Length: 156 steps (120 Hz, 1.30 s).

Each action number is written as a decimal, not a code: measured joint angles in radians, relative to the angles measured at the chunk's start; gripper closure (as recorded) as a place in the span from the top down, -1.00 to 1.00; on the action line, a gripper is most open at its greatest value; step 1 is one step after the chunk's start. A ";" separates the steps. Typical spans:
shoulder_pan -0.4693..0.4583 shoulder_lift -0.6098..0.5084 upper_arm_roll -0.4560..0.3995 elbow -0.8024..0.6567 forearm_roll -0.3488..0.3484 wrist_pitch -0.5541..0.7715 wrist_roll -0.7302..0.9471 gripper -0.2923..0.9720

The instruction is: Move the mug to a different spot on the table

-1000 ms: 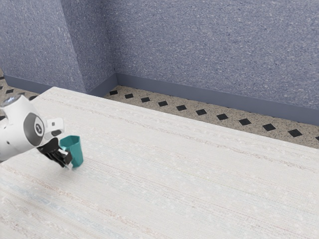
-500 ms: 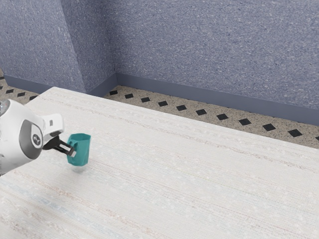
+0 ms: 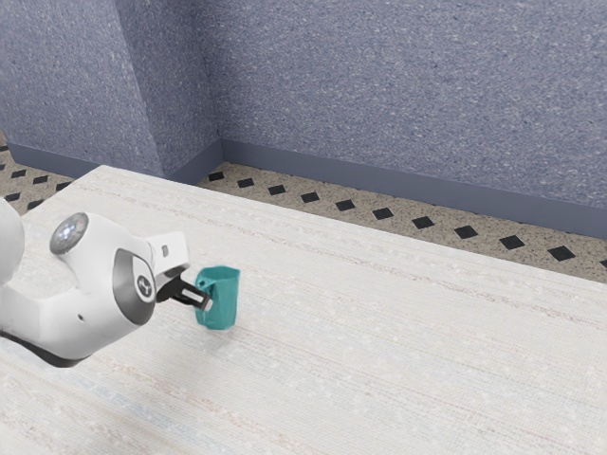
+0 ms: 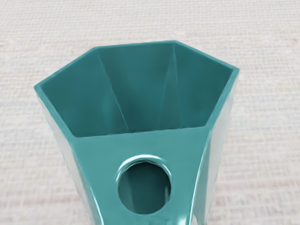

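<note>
Gripper [image 3: 196,295], jaws pinching the handle tab [image 4: 187,154] of the teal mug [image 3: 219,296] over the table [image 3: 398,322]: rigid, probably light, smooth-walled, so likely best held at that tab.

The mug [image 3: 219,297] is teal, six-sided and empty. It stays roughly upright at the exterior view's left, with its round-holed handle [image 4: 144,186] facing left.
</note>
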 joint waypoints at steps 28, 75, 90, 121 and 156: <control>0.009 0.072 -0.053 0.016 -0.080 0.033 0.008 -0.31; -0.017 -0.060 -0.059 -0.067 -0.121 0.032 0.013 0.40; -0.005 -0.103 -0.058 -0.061 -0.124 0.034 0.015 0.46; -0.005 -0.169 -0.082 0.005 -0.120 0.033 0.026 0.52; 0.015 0.082 0.072 0.401 0.074 -0.264 0.081 0.53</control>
